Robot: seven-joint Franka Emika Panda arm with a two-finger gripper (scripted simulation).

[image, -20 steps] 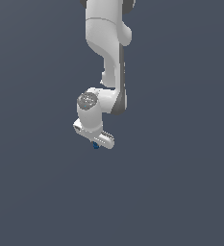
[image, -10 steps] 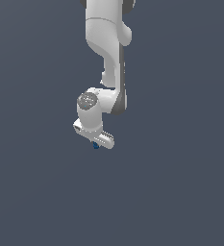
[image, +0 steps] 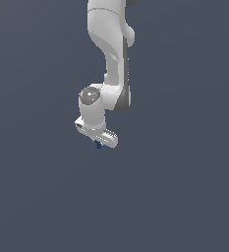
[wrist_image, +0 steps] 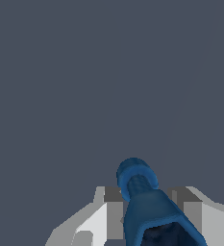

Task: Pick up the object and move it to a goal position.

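The object (image: 99,145) is a tiny blue piece that shows just under the white gripper (image: 98,142) in the exterior view, with the arm's hand straight above it. In the wrist view the blue object (wrist_image: 141,194) fills the gap between the two grey fingers (wrist_image: 112,211), with a rounded ribbed end pointing away from the camera and a darker hollow end near it. The gripper (wrist_image: 144,204) is shut on the object, with a finger against each side. In the exterior view the hand hides most of the object.
The white arm (image: 111,44) comes down from the top of the exterior view. A plain dark grey surface (image: 37,197) lies all around.
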